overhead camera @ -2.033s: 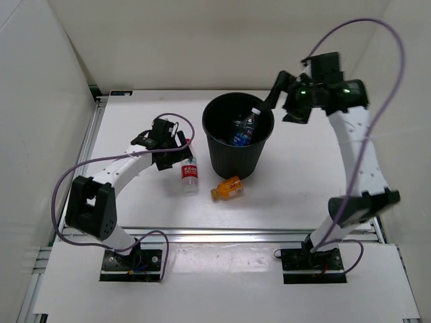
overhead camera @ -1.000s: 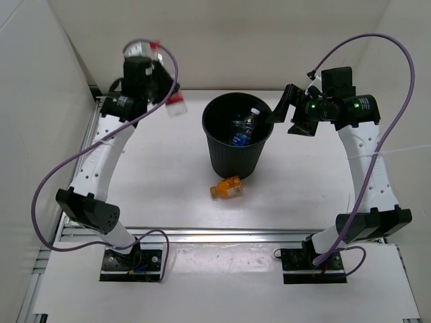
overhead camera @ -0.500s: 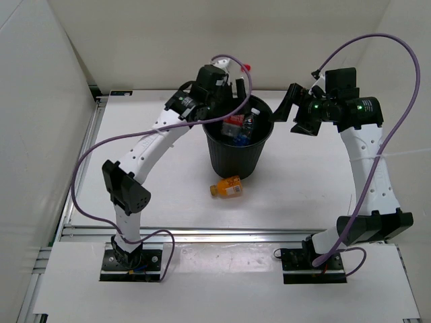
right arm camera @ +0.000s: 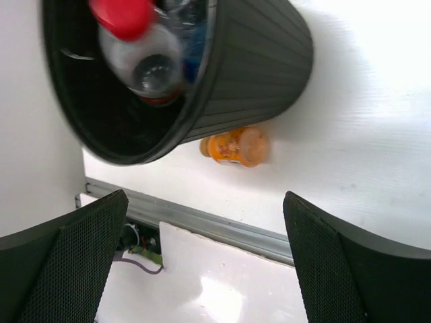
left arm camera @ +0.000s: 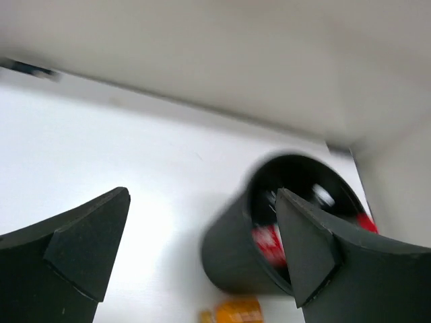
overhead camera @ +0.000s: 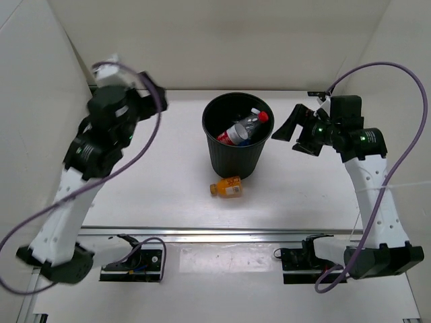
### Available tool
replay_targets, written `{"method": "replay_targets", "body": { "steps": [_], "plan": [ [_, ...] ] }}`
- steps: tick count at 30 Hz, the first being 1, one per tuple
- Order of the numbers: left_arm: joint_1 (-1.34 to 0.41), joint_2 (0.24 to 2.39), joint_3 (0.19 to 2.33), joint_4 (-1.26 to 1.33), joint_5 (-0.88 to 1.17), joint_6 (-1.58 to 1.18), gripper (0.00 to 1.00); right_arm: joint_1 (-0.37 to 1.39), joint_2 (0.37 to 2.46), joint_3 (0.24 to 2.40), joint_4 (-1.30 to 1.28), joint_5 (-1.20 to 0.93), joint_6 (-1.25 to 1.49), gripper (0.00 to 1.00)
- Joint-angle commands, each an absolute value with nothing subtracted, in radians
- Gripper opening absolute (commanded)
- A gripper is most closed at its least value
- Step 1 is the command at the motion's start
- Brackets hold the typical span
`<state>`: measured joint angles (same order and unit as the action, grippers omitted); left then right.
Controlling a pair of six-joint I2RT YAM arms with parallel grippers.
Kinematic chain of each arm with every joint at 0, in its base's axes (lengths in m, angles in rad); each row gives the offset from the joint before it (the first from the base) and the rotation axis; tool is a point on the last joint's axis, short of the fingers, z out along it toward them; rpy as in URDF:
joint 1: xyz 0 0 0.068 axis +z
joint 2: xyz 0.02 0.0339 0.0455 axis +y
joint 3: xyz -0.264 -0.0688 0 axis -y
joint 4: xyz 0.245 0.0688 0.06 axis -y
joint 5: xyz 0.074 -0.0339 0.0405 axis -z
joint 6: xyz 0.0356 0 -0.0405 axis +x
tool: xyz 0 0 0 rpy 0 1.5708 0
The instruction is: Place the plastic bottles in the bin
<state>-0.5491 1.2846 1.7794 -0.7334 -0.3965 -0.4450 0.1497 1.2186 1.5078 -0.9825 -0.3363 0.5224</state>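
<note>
My left gripper (left arm camera: 202, 202) and right gripper (right arm camera: 205, 202) both gape wide, empty; orange bottle (overhead camera: 226, 188) lies just near of the bin (overhead camera: 238, 160); probably light, slippery, apt to roll; I'd pinch across its body.

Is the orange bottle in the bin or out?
Out: the orange bottle lies on its side on the table, beside the bin.

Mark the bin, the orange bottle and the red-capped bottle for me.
bin (overhead camera: 234, 160), top external view, near outer wall.
orange bottle (overhead camera: 227, 188), top external view, middle of its body.
red-capped bottle (overhead camera: 245, 128), top external view, its clear body.
</note>
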Motion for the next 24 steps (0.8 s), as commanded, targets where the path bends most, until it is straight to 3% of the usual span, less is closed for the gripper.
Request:
{"method": "replay_targets", "body": {
  "steps": [1,5,9,13,16,22,24],
  "plan": [
    [-0.473,1.194,1.526,-0.727,-0.607,-0.405,1.0,0.153,1.167,1.482,-0.844,-0.455,0.52,1.0],
    [-0.384,1.146,1.358,-0.901,-0.637,-0.582,1.0,0.317,1.056,1.392,-0.787,-0.43,0.35,1.0],
    [-0.301,1.109,1.235,-0.974,-0.591,-0.73,1.0,0.555,0.826,1.175,-0.588,-0.192,0.18,1.0],
    [-0.258,1.077,1.175,-0.965,-0.537,-0.742,1.0,0.759,0.972,1.293,-0.768,-0.055,0.048,1.0],
    [-0.232,1.077,1.175,-0.956,-0.537,-0.709,1.0,1.016,1.063,1.29,-0.746,0.095,-0.066,1.0],
    [-0.202,1.103,1.123,-0.966,-0.528,-0.695,1.0,1.254,1.435,1.331,-0.709,0.311,-0.334,1.0],
    [-0.202,1.103,1.114,-0.966,-0.516,-0.704,1.0,1.255,1.498,1.371,-0.694,0.342,-0.363,1.0]
  ]
}}
